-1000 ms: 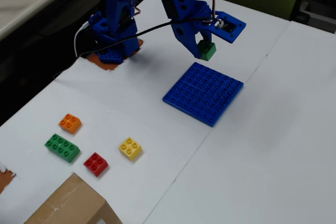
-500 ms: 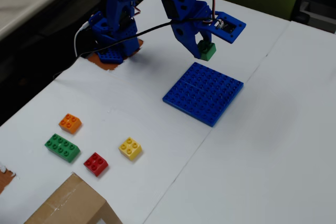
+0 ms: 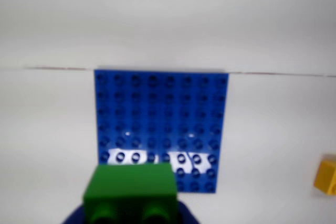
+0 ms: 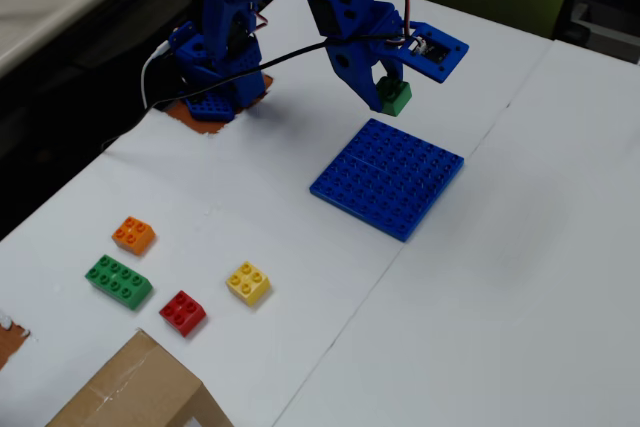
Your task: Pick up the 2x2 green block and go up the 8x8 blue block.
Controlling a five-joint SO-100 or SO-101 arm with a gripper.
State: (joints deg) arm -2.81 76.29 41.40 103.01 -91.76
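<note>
- The gripper (image 4: 391, 93) is clamped on the 2x2 green block (image 4: 396, 98), holding it up in the air off the table (image 4: 520, 277), near the far edge of the 8x8 blue block (image 4: 388, 177) in the fixed view.
- In the wrist view the green block (image 3: 131, 192) sits at the bottom of the frame with two round bumps facing the camera, overlapping the near edge of the blue plate (image 3: 160, 124).
- It's a square brick, so there's no real long axis. Can't tell from here which way the studs point.
- The blue plate lies flat, studs up, rotated like a diamond in the fixed view and square-on in the wrist view.
- Well off to the left in the fixed view: orange brick (image 4: 133, 235), longer green brick (image 4: 118, 281), red brick (image 4: 182, 312), yellow brick (image 4: 248, 283), all flat on the table and apart from each other.
- A cardboard box (image 4: 135, 387) pokes in at the bottom-left corner.
</note>
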